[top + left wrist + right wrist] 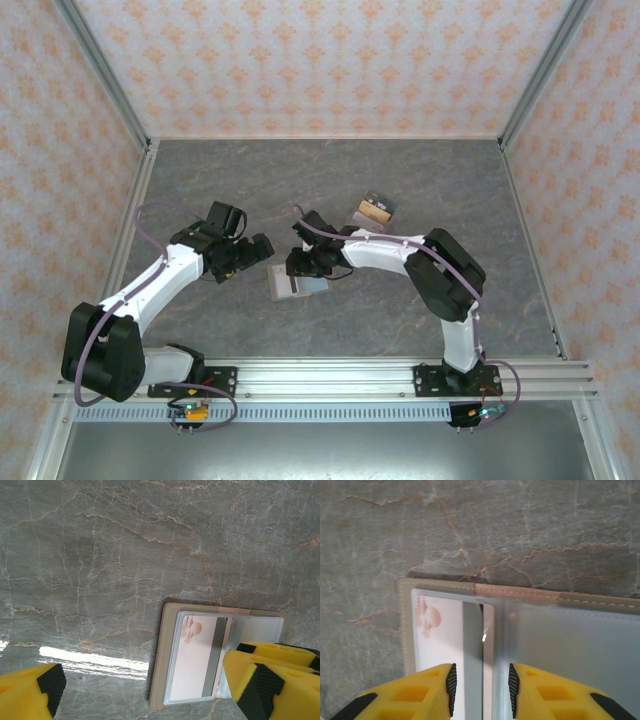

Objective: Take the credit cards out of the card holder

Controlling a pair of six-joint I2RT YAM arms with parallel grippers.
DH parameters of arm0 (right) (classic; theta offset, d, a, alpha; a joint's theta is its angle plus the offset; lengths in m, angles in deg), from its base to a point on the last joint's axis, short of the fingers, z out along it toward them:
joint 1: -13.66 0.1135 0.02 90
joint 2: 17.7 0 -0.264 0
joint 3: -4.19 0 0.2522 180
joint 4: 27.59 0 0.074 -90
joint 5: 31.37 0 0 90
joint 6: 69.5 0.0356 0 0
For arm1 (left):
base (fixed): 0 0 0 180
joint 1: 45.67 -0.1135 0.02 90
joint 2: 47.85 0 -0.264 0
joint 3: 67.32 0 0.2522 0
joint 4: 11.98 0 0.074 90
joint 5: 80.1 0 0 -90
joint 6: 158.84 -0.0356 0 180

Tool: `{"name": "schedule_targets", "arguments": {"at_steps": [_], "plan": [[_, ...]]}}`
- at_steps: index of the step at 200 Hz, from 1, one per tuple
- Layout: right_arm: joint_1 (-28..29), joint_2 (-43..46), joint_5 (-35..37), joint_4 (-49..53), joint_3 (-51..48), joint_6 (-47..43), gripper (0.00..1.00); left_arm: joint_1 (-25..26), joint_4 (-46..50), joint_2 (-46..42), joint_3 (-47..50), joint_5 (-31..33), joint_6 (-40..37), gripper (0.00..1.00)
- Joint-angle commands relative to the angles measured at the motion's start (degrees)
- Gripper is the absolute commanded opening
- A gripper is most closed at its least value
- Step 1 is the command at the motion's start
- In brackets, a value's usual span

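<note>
Gently: slide the card out flat

The veined grey stone counter [400, 180] carries the open olive-taupe bifold card holder [290, 285] mid-counter, towards the near edge. The left gripper [248, 254] is spread wide beside it. The right gripper [481, 672], narrowly parted and pinching nothing, hangs over the thin pinkish credit card [192, 665] in its glossy sleeve. Nip the exposed edge.

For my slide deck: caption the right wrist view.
Right jaws, slightly parted, above a pinkish credit card sleeved in the open card holder.
</note>
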Motion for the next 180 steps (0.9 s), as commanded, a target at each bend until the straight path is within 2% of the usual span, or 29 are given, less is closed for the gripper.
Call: {"name": "schedule_targets", "arguments": {"at_steps": [1, 53, 65, 83, 93, 103, 134, 180], "plan": [[-0.25, -1.15, 3.17, 2.12, 1.55, 1.32, 0.35, -0.33, 0.44, 0.77, 0.61, 0.33, -0.38, 1.0], [-0.81, 0.86, 4.98, 1.13, -2.59, 4.44, 0.32, 1.55, -2.62, 3.66, 0.54, -2.89, 0.12, 0.92], [-0.89, 2.23, 4.66, -0.65, -4.48, 5.54, 0.32, 2.53, -3.46, 4.22, 0.51, -3.25, 0.39, 0.85], [-1.22, 4.15, 3.55, -4.15, -6.76, 6.92, 0.31, 4.22, -5.57, 4.98, 0.73, -4.14, 0.94, 0.66], [-1.54, 5.19, 2.59, -6.29, -7.64, 7.42, 0.31, 5.06, -6.68, 5.48, 0.97, -4.46, 1.4, 0.58], [-1.93, 6.04, 1.52, -8.54, -8.53, 7.88, 0.3, 5.88, -7.18, 6.18, 0.94, -4.49, 1.75, 0.56], [-3.08, 6.82, -2.0, -12.32, -9.78, 8.87, 0.26, 7.68, -9.9, 8.9, 1.19, -5.75, 2.67, 0.39], [-3.79, 5.8, -3.41, -15.7, -12.3, 11.45, 0.2, 8.89, -12.15, 13.03, 1.18, -6.25, 3.21, 0.28]]}}
